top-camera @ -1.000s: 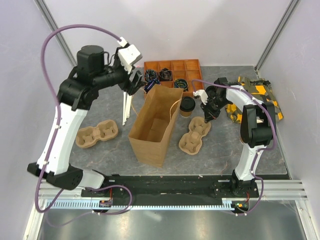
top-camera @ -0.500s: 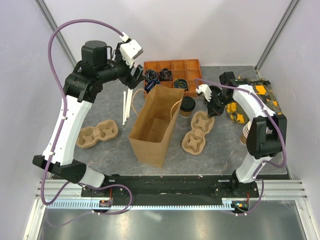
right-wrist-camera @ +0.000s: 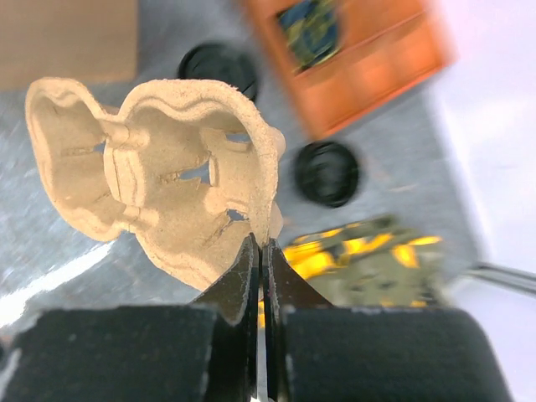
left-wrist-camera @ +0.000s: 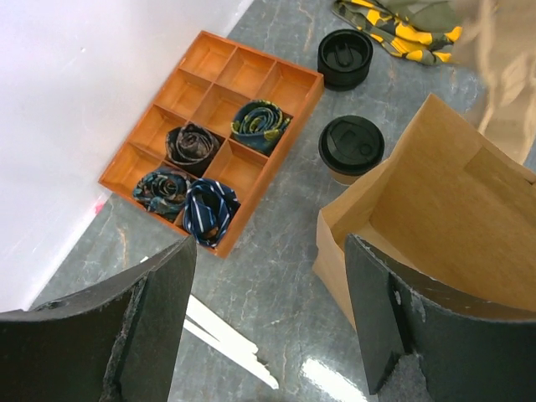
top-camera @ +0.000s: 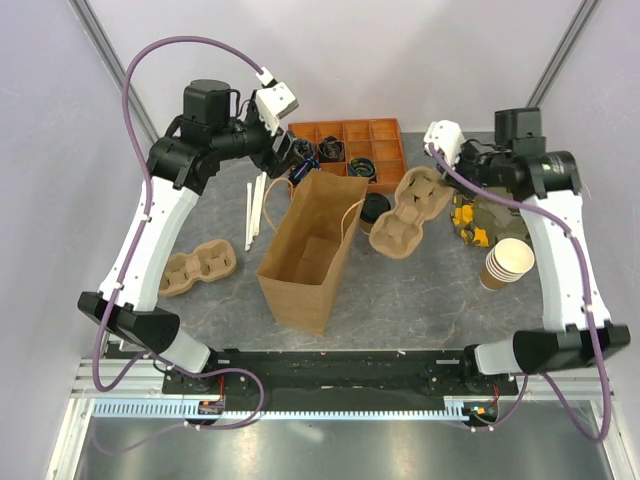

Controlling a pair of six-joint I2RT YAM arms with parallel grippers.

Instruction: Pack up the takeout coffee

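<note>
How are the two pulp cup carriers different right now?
The right carrier is pinched by its rim in the right gripper and raised, tilted; the left carrier lies flat on the table, untouched. The right carrier is right of the paper bag, the left carrier left of it. Both are tan two-cup trays, empty.
</note>
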